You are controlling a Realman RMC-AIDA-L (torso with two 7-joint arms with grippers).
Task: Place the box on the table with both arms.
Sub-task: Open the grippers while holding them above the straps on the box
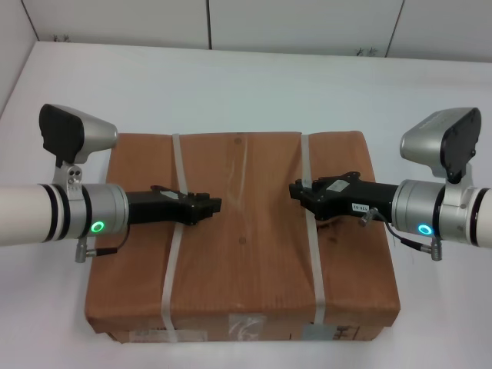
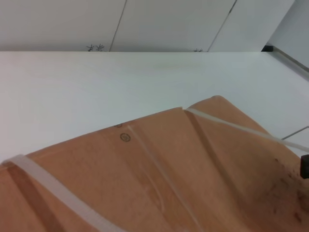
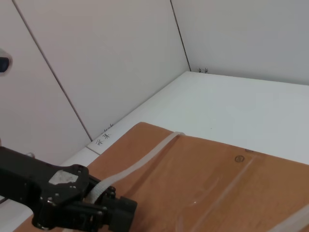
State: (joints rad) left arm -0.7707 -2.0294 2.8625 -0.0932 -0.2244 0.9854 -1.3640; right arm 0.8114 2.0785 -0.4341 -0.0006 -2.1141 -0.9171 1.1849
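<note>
Brown-paper box (image 1: 244, 234) lies flat on the white table (image 1: 231, 84), near edge toward the robot. Left gripper (image 1: 206, 206) sits at the left strap (image 1: 175, 231), seemingly hooked there to carry; right gripper (image 1: 298, 191) likewise at the right strap (image 1: 311, 231). Whether either claw pinches, I cannot tell. The head and right wrist views show the left strap passing by the left gripper's fingers

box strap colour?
Whitish, translucent straps on the brown box; head view shows best.

Pale panelled walls (image 1: 307, 23) with dark vertical seams enclose the space, seemingly evenly lit.
</note>
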